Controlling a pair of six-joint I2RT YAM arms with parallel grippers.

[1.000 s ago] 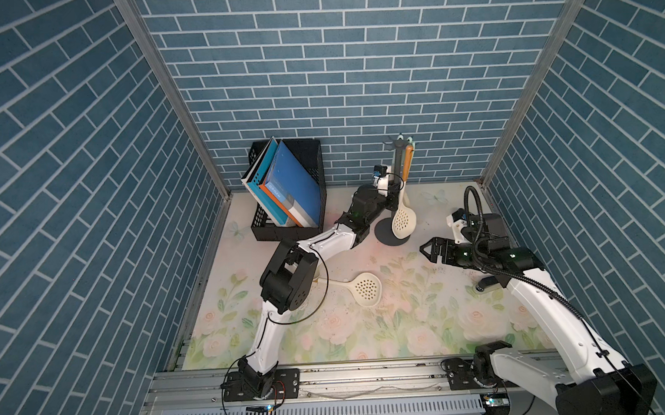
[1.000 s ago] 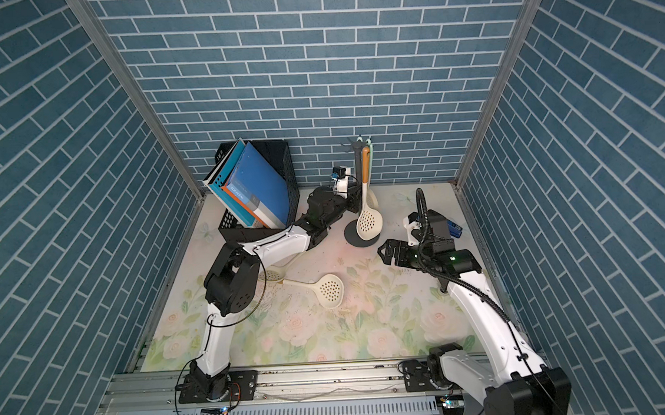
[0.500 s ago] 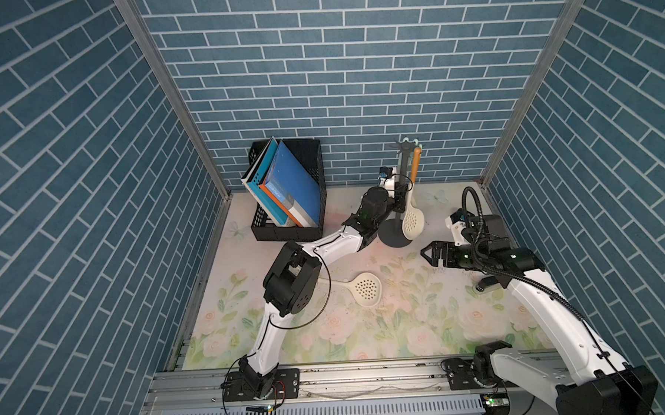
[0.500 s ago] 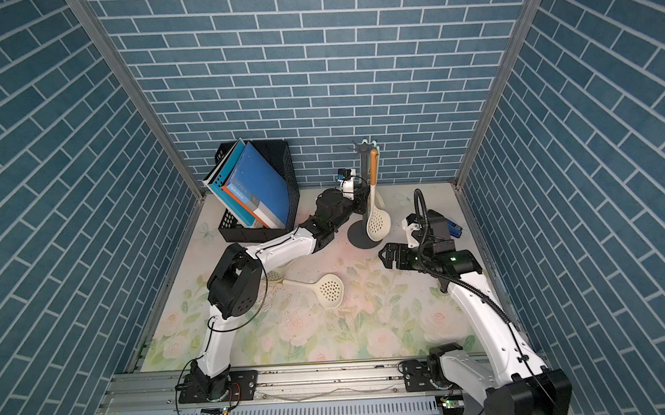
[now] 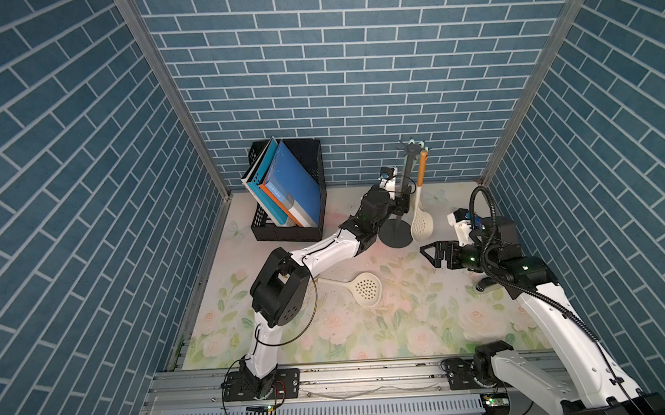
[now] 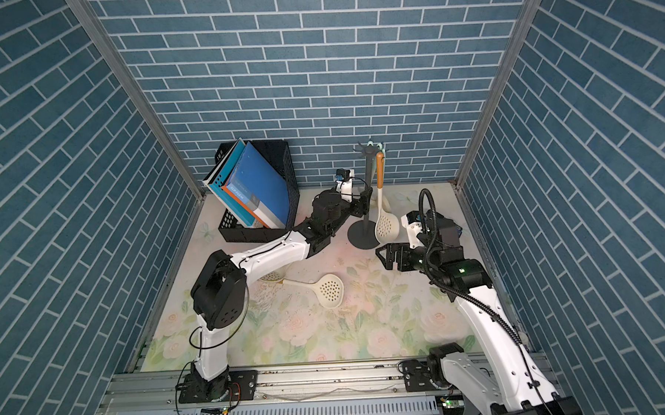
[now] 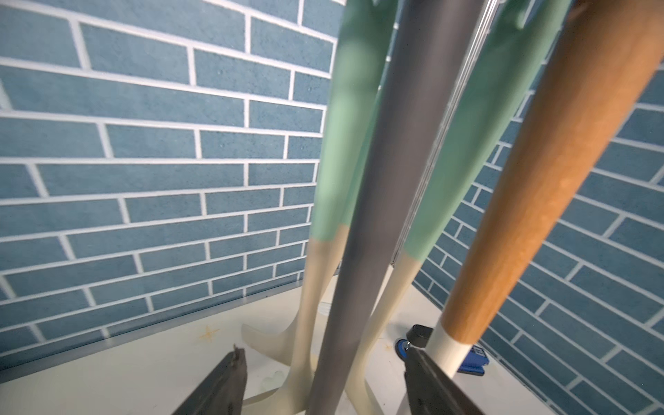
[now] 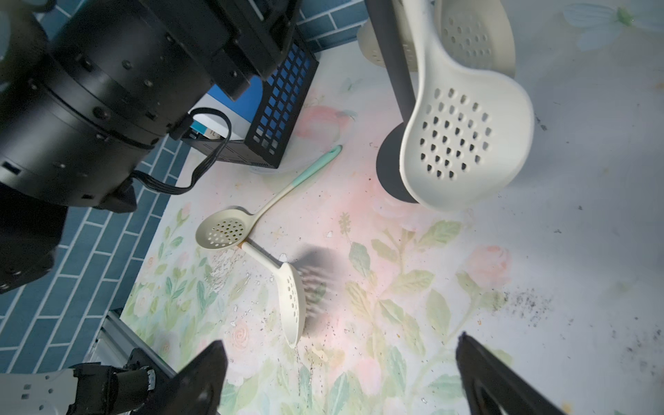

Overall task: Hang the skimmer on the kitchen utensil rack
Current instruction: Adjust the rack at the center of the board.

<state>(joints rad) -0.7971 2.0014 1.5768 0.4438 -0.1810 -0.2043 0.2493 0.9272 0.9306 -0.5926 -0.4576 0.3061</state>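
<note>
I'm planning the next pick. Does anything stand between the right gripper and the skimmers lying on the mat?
Nothing visible does. Only bare mat lies between the open right gripper and the cream skimmer; the green-handled skimmer lies just beyond it. The utensil rack stands farther back.

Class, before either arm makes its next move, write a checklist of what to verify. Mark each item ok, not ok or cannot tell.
1. Orange-handled skimmer hangs from the kitchen utensil rack: ok.
2. Rack stands upright: ok.
3. Left gripper open: ok.
4. Left gripper clear of the rack: not ok, its jaws straddle the pole.
5. Right gripper open and empty: ok.
6. Every skimmer hung: not ok, the mint-handled skimmer and the cream-headed skimmer lie on the table.
</note>
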